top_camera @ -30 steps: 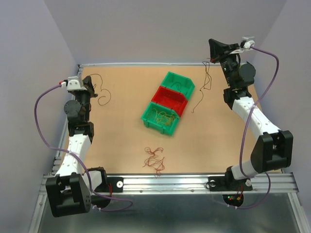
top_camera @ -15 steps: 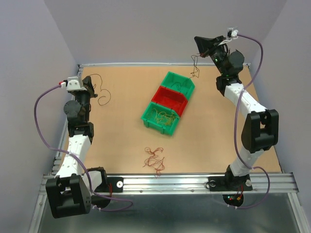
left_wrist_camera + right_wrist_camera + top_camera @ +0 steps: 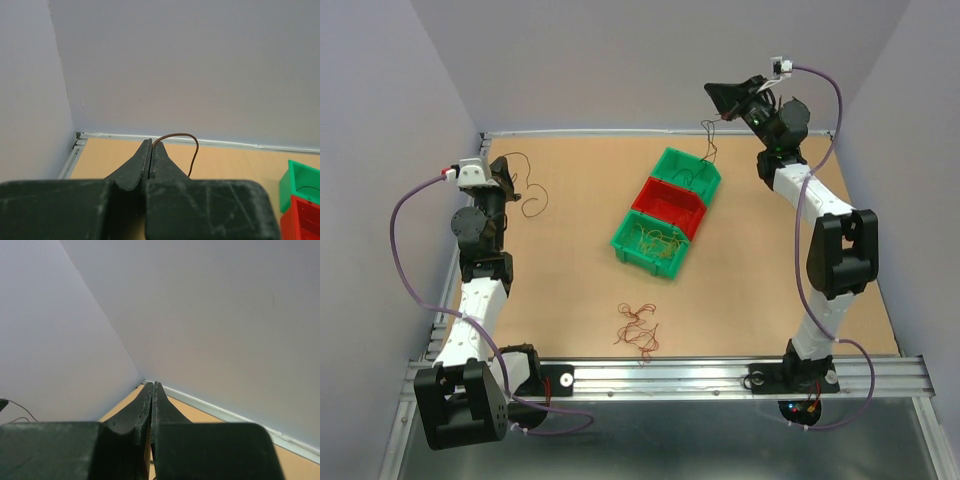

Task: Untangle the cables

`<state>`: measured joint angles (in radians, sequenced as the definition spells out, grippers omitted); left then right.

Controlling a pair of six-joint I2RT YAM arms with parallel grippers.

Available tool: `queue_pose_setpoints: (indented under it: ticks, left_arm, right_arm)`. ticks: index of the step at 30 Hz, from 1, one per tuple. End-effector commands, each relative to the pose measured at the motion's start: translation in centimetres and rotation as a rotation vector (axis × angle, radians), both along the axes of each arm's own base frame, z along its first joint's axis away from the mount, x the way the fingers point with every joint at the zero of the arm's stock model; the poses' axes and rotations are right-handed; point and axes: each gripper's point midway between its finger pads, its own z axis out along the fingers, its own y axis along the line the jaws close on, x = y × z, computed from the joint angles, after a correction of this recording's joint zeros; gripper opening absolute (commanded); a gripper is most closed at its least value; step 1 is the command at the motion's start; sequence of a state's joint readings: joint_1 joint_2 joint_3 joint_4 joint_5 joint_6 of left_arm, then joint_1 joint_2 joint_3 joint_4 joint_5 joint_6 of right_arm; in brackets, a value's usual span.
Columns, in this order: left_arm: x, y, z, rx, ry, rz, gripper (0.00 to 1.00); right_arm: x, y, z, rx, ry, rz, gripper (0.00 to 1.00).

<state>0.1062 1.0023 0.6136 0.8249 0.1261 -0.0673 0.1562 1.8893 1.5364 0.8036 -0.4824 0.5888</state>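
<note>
My left gripper (image 3: 510, 180) is shut on a dark brown cable (image 3: 532, 205) at the far left of the table. The strand arcs out of the closed tips (image 3: 151, 145) in the left wrist view (image 3: 194, 150). My right gripper (image 3: 718, 95) is raised high at the back and is shut. A thin dark cable (image 3: 708, 145) hangs from it down to the far green bin (image 3: 705, 172). In the right wrist view its fingers (image 3: 160, 410) are pressed together. A red-brown clump (image 3: 640, 328) lies on the table near the front. Yellow-orange strands (image 3: 655, 240) lie in the near green bin (image 3: 625, 243).
Three bins stand in a diagonal row mid-table, with a red bin (image 3: 668, 205) between the two green ones. Purple-grey walls close the left, back and right sides. A metal rail (image 3: 670, 375) runs along the front edge.
My right arm has swung left and downward with the dark cable, from the table's right side to above the far green bin. The left arm has not moved.
</note>
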Motion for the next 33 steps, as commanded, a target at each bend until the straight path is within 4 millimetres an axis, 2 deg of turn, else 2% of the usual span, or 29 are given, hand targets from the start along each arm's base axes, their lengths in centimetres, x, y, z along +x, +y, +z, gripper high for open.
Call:
queue_pose_setpoints:
  ticks: [1,3,4,8,11,12,15,19,23,24,27,28,31,33]
  left_arm:
    - [-0.9,-0.3,2.2,0.018,-0.077,-0.003,0.00]
    - [-0.8,-0.5,2.2,0.017,-0.075,-0.011,0.00]
    - [-0.7,-0.5,2.1,0.017,-0.072,-0.012,0.00]
    - [-0.7,-0.6,2.0,0.015,-0.066,-0.016,0.00]
    - [-0.9,-0.6,2.1,0.016,-0.071,-0.014,0.00]
    - [-0.8,-0.7,2.1,0.018,-0.071,-0.017,0.00]
    - [-0.9,-0.5,2.0,0.018,-0.071,-0.010,0.00]
    - [-0.8,-0.7,2.0,0.019,-0.070,-0.014,0.00]
    - [-0.8,-0.6,1.9,0.022,-0.067,-0.010,0.00]
    - [-0.8,-0.7,2.0,0.020,-0.070,-0.012,0.00]
    - [-0.8,-0.8,2.0,0.022,-0.068,-0.014,0.00]
    - [-0.8,-0.8,2.0,0.022,-0.070,-0.014,0.00]
    - [-0.9,-0.9,2.1,0.023,-0.073,-0.017,0.00]
    - [-1.1,-0.8,2.2,0.024,-0.077,-0.015,0.00]
  right_arm:
    - [-0.8,0.6,1.0,0.017,-0.021,0.071,0.01]
    - [-0.4,1.0,-0.5,0.018,0.018,0.096,0.00]
    - [0.2,1.1,-2.0,0.016,0.047,0.100,0.01]
    - [1.9,1.7,-5.0,0.001,0.091,0.118,0.01]
    - [3.0,1.8,-6.2,-0.015,0.091,0.116,0.01]
    - [3.7,1.9,-7.4,-0.017,0.110,0.111,0.01]
    - [5.2,2.1,-9.2,-0.020,0.129,0.111,0.01]
    - [6.6,2.4,-10.9,-0.024,0.145,0.114,0.00]
    - [6.8,3.1,-13.0,-0.041,0.174,0.138,0.01]
    - [6.5,4.0,-13.7,-0.053,0.182,0.146,0.01]
    - [6.2,5.0,-16.3,-0.127,0.211,0.096,0.01]
    - [5.8,6.2,-17.8,-0.162,0.253,0.100,0.00]
    - [5.8,7.4,-20.3,-0.252,0.284,0.069,0.01]
    - [6.1,7.5,-22.2,-0.284,0.314,0.059,0.01]
